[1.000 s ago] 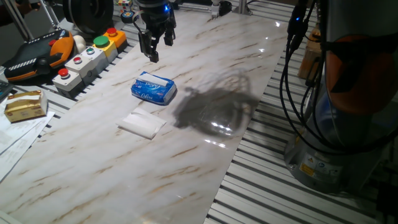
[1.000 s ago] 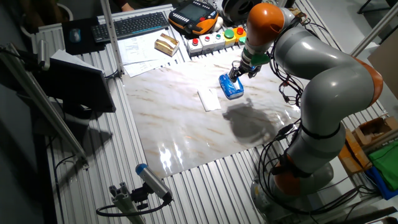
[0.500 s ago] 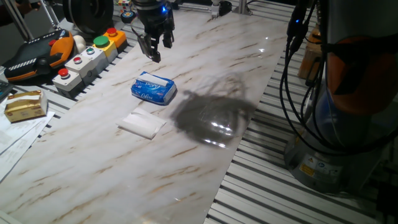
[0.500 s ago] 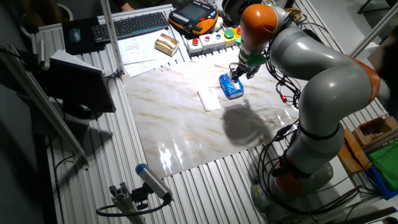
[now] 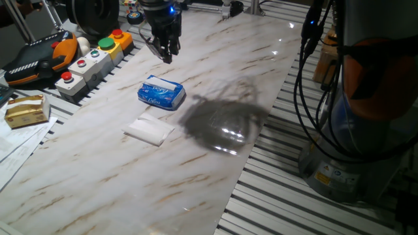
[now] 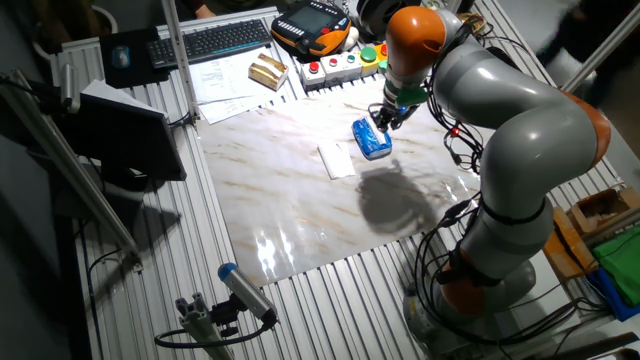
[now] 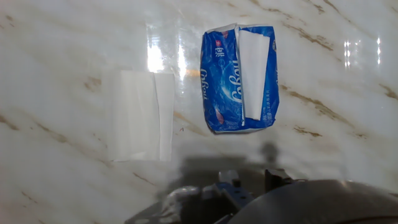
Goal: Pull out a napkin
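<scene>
Because the blue pack (image 7: 239, 78) lies face up with its slit open, you find the napkin (image 7: 254, 73) exposed inside it at about one o'clock in the hand view (a loose twin (image 7: 142, 116) lies at nine). Your gripper (image 5: 167, 52) hovers above with its fingers close together, holding nothing.

Worktop (image 5: 215, 72): polished marble-look slab, glossy, lamp glare mirrored. Tissue pack (image 7: 239, 78): blue plastic film, shiny, crinkled; white soft paper shown through its opening. Napkin (image 7: 142, 115): matt white paper, folded, smooth. Surround (image 6: 330, 290): ribbed bare-metal profile. Arm shells (image 6: 520, 110): smooth grey and orange, slightly glossy. Pincer (image 5: 164, 49): dark, matt.
</scene>
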